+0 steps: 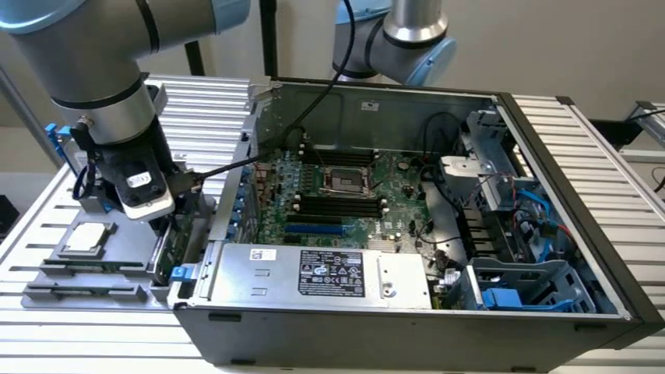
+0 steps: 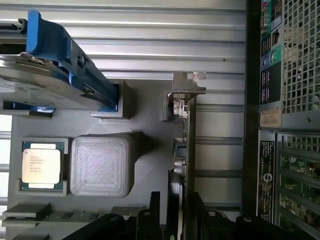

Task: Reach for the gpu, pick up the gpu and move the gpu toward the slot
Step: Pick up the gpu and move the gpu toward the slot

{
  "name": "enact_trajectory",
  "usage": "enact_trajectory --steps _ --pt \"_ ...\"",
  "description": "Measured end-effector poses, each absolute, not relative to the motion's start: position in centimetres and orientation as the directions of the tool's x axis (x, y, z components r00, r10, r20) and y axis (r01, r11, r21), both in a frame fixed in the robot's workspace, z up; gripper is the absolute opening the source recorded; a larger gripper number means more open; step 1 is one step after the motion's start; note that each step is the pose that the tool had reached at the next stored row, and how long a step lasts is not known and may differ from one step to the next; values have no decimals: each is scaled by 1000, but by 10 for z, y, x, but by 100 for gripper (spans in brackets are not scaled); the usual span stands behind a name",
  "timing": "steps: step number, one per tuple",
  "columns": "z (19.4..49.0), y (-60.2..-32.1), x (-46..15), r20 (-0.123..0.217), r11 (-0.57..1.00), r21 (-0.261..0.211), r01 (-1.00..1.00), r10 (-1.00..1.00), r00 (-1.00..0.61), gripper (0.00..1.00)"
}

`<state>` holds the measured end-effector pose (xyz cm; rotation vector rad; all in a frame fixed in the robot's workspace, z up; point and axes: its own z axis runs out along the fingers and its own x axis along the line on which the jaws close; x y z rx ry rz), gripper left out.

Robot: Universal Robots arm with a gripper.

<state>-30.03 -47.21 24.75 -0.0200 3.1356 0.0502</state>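
Just outside the computer case (image 1: 416,315), beside its wall of ports and vent mesh, the gpu (image 2: 184,150) stands on edge in a gray tray (image 2: 150,150). Its long axis runs parallel to that wall, and its silver bracket is at the end away from the gripper (image 2: 175,214). The gripper is open, with one finger on each side of the card's near end and a slim gap visible; it grips nothing. Farther from the case than the card sit a ribbed gray block (image 2: 102,165), a CPU chip (image 2: 41,166) and a hard drive with blue rails (image 2: 50,75).
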Motion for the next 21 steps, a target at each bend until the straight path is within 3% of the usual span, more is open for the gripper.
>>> enact_trajectory --steps 21 --pt "241 -472 -299 -6 1000 26 -13 -13 -1000 37"
